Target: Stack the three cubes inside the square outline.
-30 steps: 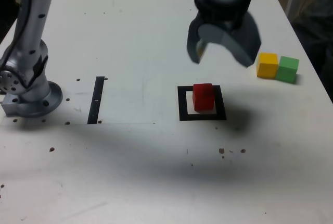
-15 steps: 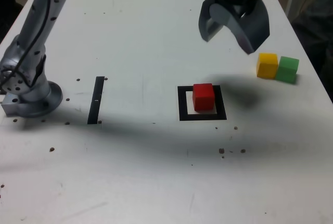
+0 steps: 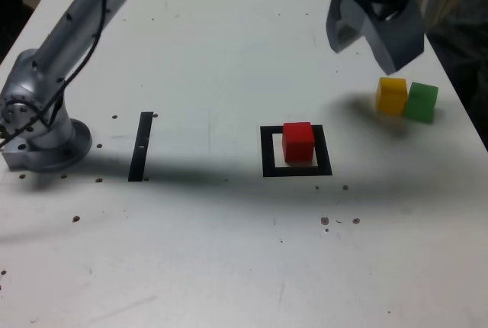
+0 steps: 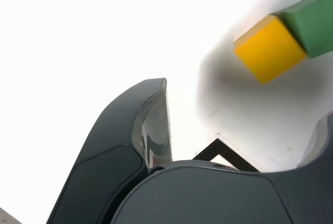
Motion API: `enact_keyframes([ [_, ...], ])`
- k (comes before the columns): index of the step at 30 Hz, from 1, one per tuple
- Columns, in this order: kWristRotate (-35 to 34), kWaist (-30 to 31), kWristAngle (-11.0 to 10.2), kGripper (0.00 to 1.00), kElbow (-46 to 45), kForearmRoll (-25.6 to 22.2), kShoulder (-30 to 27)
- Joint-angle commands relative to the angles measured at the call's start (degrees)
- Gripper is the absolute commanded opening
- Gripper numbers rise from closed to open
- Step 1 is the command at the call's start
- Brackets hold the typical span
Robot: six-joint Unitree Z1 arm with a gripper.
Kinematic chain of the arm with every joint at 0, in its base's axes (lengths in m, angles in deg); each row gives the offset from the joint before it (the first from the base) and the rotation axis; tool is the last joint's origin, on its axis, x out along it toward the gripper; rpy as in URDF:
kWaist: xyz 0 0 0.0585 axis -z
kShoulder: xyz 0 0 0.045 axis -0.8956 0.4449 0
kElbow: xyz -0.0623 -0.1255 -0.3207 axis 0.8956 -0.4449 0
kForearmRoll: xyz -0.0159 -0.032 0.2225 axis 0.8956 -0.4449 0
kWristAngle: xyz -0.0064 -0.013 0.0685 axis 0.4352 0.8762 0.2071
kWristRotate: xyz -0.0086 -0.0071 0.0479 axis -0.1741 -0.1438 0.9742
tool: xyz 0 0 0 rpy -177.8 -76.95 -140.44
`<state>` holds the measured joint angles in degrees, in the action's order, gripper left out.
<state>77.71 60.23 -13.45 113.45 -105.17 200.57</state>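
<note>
The red cube (image 3: 298, 142) stands inside the black square outline (image 3: 268, 152) near the table's middle. A yellow cube (image 3: 391, 94) and a green cube (image 3: 421, 101) sit side by side, touching, at the exterior view's right. My gripper (image 3: 371, 41) hangs open and empty in the air, above and a little to the exterior view's left of the yellow cube. In the wrist view the yellow cube (image 4: 268, 49) and green cube (image 4: 314, 20) lie ahead of the spread fingers (image 4: 151, 125), and a corner of the outline (image 4: 221, 152) shows.
The arm's silver base (image 3: 42, 133) stands at the exterior view's left. A straight black strip (image 3: 141, 146) lies between the base and the outline. The table's right edge runs close behind the green cube.
The open gripper has moved away from the red cube and travelled towards the exterior view's right, to near the yellow and green cubes. No cube has moved.
</note>
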Motion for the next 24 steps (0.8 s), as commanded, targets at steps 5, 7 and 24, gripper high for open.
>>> enact_keyframes([
  [5,3.20,-0.12,-1.11,0.92,1.49,0.27,2.49],
  [7,4.11,-0.14,-1.29,0.92,1.38,0.53,3.08],
  [24,7.89,-0.33,-1.48,0.89,-10.19,8.86,0.10],
])
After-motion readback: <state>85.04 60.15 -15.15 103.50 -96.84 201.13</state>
